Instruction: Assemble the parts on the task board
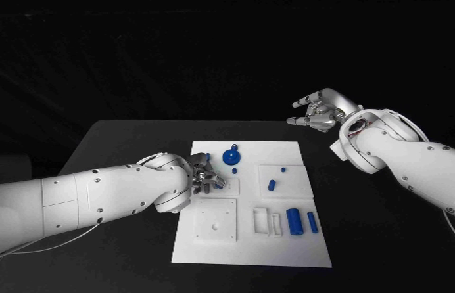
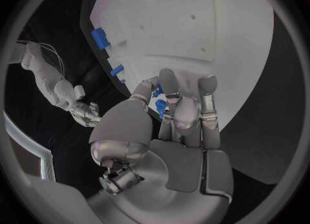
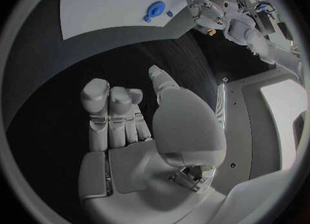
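The white task board (image 1: 304,250) lies in the middle of the black table. My left hand (image 1: 201,173) hovers over the board's left edge, fingers (image 2: 173,92) pinched round a small blue part (image 2: 159,104). Just past those fingertips lie a round blue disc with a knob (image 1: 231,156) and a tiny blue piece (image 1: 234,170). My right hand (image 1: 317,112) hangs above the table beyond the board's far right corner, loosely bent fingers (image 3: 110,108) holding nothing. The right wrist view also catches the board (image 3: 97,2), the disc (image 3: 155,10) and my left hand (image 3: 203,8).
On the board's right half lie a blue peg (image 1: 281,170), a short blue piece (image 1: 271,185) and two blue cylinders (image 1: 294,221) (image 1: 313,222). A white square block (image 1: 216,219) and white frames (image 1: 261,219) sit at the near side. Bare black table surrounds the board.
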